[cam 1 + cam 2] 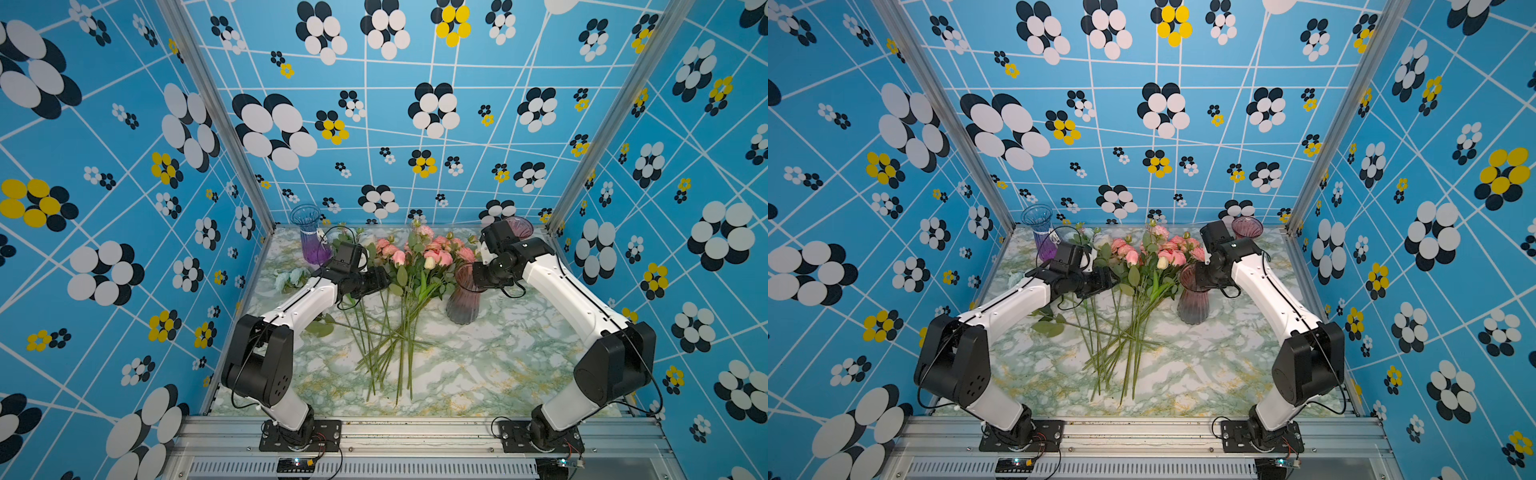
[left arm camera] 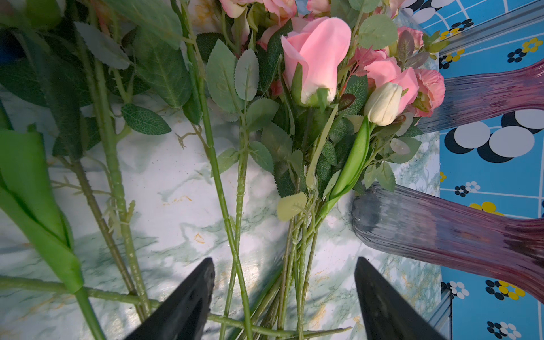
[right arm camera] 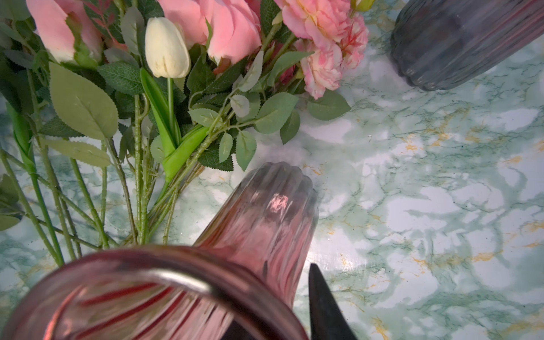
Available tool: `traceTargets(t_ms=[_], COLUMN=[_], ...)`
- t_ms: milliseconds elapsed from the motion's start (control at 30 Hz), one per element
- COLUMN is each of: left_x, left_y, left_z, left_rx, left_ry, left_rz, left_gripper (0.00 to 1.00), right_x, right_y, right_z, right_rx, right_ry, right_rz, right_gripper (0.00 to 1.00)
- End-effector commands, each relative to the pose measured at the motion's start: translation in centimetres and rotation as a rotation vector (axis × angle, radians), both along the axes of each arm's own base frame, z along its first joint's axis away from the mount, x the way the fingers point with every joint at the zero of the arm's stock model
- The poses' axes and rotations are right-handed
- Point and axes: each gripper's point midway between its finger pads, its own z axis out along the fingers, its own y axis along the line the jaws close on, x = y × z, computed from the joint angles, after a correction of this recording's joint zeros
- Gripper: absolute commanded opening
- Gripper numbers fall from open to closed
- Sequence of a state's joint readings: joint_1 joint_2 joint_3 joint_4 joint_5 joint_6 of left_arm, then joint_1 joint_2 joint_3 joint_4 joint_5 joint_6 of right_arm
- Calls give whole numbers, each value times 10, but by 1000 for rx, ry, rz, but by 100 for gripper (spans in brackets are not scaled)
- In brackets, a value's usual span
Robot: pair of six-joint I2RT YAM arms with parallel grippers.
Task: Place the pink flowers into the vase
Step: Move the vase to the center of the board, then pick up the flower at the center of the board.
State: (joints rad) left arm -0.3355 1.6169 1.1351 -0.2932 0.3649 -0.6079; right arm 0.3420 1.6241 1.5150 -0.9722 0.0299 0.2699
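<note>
Task is judged to be at its very start: no stem has been put in yet. The pink flowers are seen lying flat on the desk in a loose bundle, heads toward the back wall, stems fanned toward the front & crossed over one another. A white tulip is mixed in among them and is not wanted. The vase, ribbed pink glass, is stood upright just beside the bundle on the R side and is shown empty in the R wrist view. At the back, a blue-purple vase is noted nr the L corner & a second pink vase behind the R arm, both well apart from the bundle. So everything is left to do: each pink stem is to be picked out, raised and fed into the mouth. The left hand is held wide open low over the stems, w/ several running btwn its fingers; nothing is gripped by it. The right hand is set at the vase rim. One finger is seen just outside the glass, and the other is made out only dimly through the wall, apparently inside. Whether the rim is already pinched cannot be told; prob. the vase is meant to be steadied.
</note>
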Motion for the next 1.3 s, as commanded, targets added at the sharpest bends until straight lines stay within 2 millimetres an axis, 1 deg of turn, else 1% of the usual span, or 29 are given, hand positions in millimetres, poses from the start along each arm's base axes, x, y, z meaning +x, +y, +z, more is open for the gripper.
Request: traceTargets(t_ms=[0,300,400,567,667,733,833,967,1000,1067,1133,1167,1267], left_x=[-6,-4,-3,-1,1,1,2,0,-1,-4,-7,-8,-13], left_y=[1,1,2,1,1,2,1,-1,-3,-5,-10,-14,-30], left_z=[4,3,6,15,20,23,26,27,26,21,16,14,4], left_rx=[19,18,19,17,20,22,21,11,8,10,7,3,-13], left_ry=[-11,-9,-14,-28,-35,-39,-41,-29,-23,-10,1,6,28], left_rz=[-12,-11,-9,-8,-9,-9,-11,-14,-16,-23,-32,-36,-61], left_gripper=[76,77,77,77,77,77,77,77,77,77,77,77,76], right_x=[-4,-6,-7,-6,-6,-6,-5,-5,-5,-5,-5,-1,2], right_y=[-15,-37,-39,-39,-42,-43,-46,-49,-50,-51,-50,-48,-40], right_z=[1,0,-1,-1,4,11,23,41,47,59,68,85,106], right_rx=[-29,-13,2,0,-12,-14,-15,-14,-12,-5,9,29,75], right_ry=[3,36,46,55,47,28,-8,-61,-79,-113,-147,-195,-274], right_rz=[-22,-84,-91,-98,-107,-117,-128,-138,-142,-148,-150,-149,-134], right_gripper=[23,23,24,31,37,43,48,62,66,70,78,81,91])
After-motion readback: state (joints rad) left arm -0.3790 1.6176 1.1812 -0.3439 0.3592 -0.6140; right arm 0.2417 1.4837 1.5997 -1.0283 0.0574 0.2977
